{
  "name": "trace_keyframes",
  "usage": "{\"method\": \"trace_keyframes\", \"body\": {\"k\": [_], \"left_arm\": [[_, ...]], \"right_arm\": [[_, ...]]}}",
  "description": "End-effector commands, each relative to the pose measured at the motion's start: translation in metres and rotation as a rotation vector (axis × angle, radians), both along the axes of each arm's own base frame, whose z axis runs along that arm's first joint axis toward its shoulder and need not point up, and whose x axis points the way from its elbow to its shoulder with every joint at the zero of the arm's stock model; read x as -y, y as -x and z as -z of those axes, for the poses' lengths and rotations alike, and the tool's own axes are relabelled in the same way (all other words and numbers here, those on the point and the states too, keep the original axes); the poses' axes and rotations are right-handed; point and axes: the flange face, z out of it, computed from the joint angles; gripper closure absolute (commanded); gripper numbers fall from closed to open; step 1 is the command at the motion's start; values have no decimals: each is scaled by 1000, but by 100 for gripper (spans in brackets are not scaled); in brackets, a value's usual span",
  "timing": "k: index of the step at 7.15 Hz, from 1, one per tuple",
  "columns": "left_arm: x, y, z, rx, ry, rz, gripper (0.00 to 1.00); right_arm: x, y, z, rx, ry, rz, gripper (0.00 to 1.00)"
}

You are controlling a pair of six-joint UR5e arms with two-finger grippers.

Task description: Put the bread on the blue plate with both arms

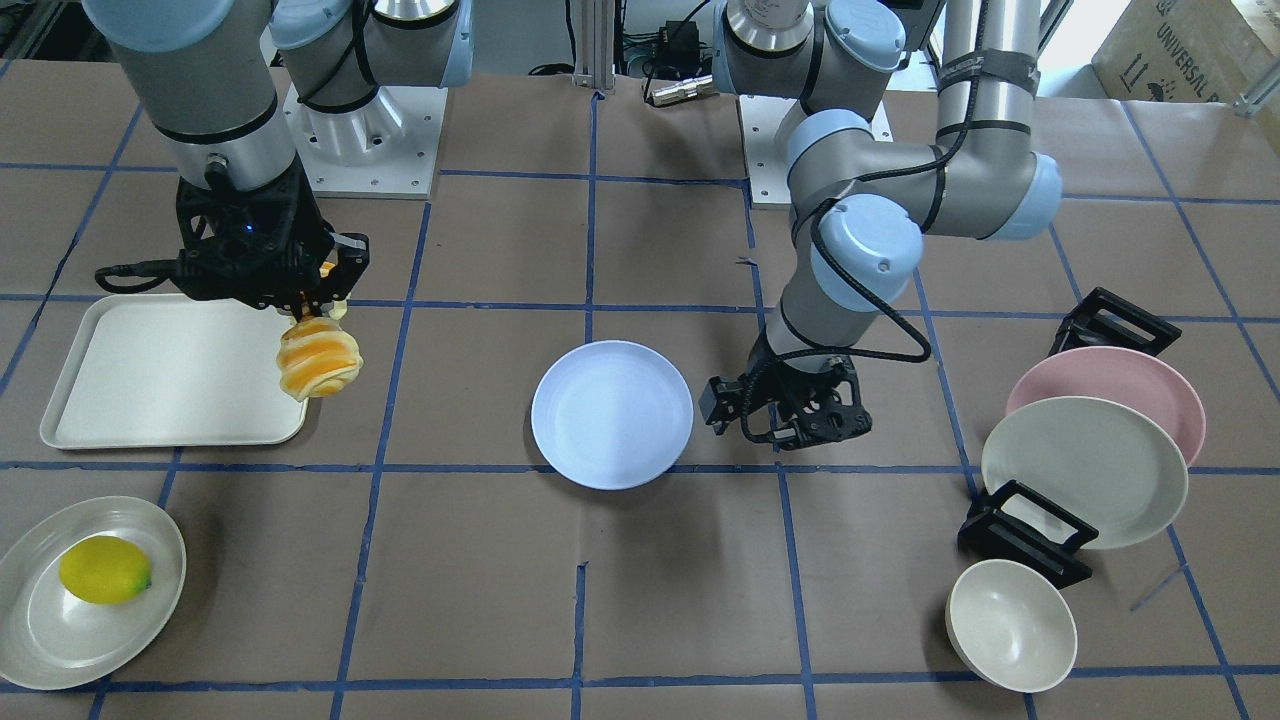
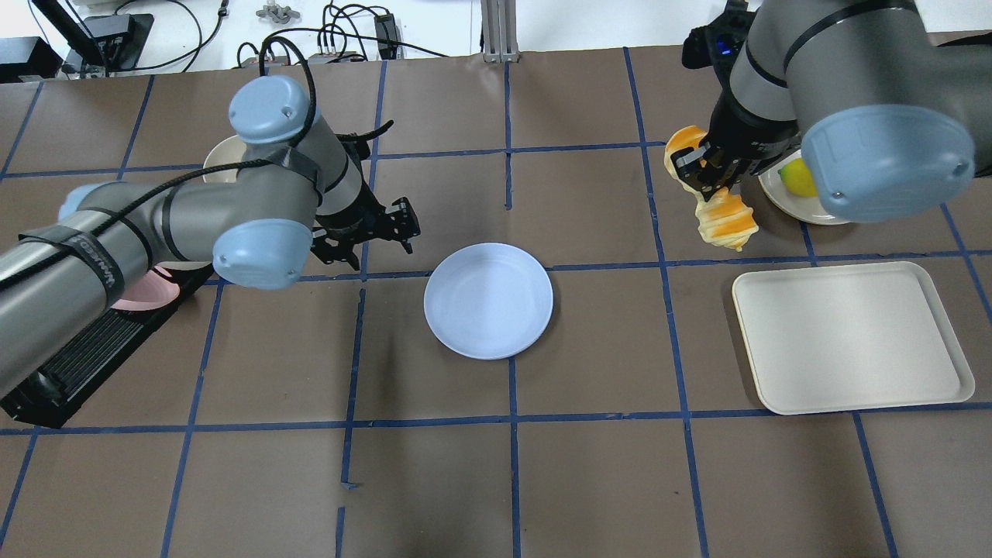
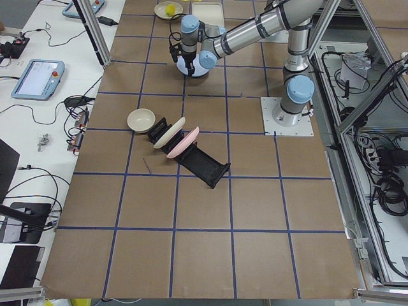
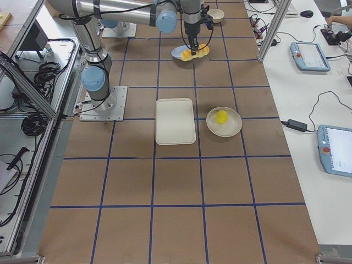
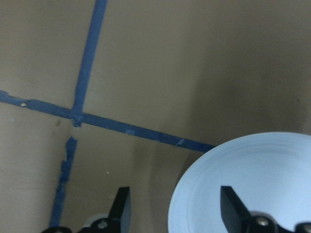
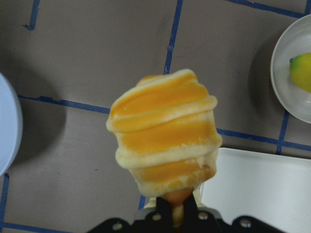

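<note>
The bread (image 1: 319, 357) is an orange and cream ridged loaf. It hangs by its middle from my right gripper (image 1: 322, 300), which is shut on it, above the table beside the cream tray. It also shows in the overhead view (image 2: 721, 213) and fills the right wrist view (image 6: 165, 133). The blue plate (image 1: 611, 413) lies bare at the table's middle. My left gripper (image 1: 722, 408) is open and empty, low beside the plate. In the left wrist view its fingertips (image 5: 121, 206) straddle the plate's rim (image 5: 204, 170).
A cream tray (image 1: 170, 372) lies by the right gripper. A yellow lemon (image 1: 104, 570) sits on a white plate (image 1: 40, 630). A black rack (image 1: 1025, 535) holds a pink plate (image 1: 1130, 375) and a cream plate (image 1: 1085, 470). A cream bowl (image 1: 1011, 625) stands near it.
</note>
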Motion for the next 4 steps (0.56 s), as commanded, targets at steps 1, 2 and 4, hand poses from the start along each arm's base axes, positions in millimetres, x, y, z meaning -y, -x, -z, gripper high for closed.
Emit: {"method": "trace_keyframes", "body": {"k": [1,2,4], "left_arm": [[19,-73,-47,83,-178,38,0],[22,-100,-75,116,-266,41,0],[23,-137,-140,260,-383,59,0]], "right_arm": [[-1,-62,22,9,-7,-11,92],[0,-81,33,12,-15,-10,92],[4,-123,55,38,-51,-65,92]]}}
